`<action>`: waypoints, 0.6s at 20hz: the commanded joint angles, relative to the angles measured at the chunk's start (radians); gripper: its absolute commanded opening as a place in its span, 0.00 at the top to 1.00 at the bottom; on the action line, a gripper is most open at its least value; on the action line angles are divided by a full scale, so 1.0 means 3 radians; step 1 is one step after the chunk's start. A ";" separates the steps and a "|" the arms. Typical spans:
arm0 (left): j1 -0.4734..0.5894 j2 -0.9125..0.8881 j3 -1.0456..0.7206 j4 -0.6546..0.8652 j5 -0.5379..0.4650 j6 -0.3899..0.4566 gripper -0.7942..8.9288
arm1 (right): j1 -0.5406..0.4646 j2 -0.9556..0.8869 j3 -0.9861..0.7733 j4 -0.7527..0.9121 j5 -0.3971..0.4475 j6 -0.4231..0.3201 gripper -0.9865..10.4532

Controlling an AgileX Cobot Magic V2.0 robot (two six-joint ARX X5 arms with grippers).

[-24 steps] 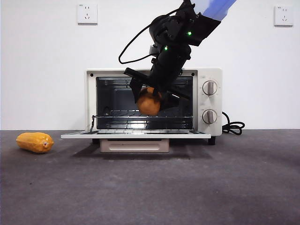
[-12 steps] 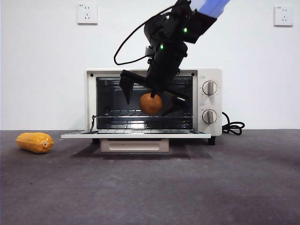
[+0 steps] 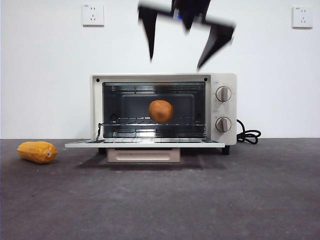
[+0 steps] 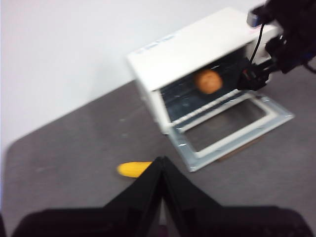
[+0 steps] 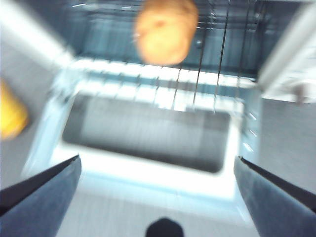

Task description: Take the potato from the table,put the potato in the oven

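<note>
The potato (image 3: 161,110), a round orange-brown lump, rests on the wire rack inside the cream-white oven (image 3: 150,77), whose glass door (image 3: 145,143) hangs open and flat. My right gripper (image 3: 176,62) hovers above the oven's top, open and blurred, with nothing between its jaws. Its wrist view looks down past the spread jaws of the right gripper (image 5: 157,159) at the potato (image 5: 166,30) on the rack. My left gripper (image 4: 162,159) is shut and empty, far from the oven (image 4: 192,47); the potato (image 4: 207,81) shows inside.
An elongated yellow-orange vegetable (image 3: 37,151) lies on the dark grey table (image 3: 160,200) to the left of the oven. The black cord (image 3: 249,135) coils at the oven's right. Two knobs (image 3: 223,93) sit on its right panel.
The right gripper has let go of the potato, which now rests on the rack, and has risen quickly from the oven's mouth to above the oven, jaws spread.
</note>
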 commanded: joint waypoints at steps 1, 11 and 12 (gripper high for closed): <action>0.0001 0.0072 0.0004 0.0011 0.0215 -0.0276 0.92 | 0.0158 -0.0381 0.0011 -0.0354 0.0163 -0.0312 0.51; 0.0004 0.0767 -0.0055 0.0011 0.0514 -0.0385 0.92 | 0.0638 -0.1863 0.0011 -0.1342 0.0472 -0.0420 0.89; 0.0005 0.0821 -0.0108 0.0011 0.0535 -0.0378 0.93 | 0.0638 -0.1942 0.0011 -0.1396 0.0476 -0.0420 0.89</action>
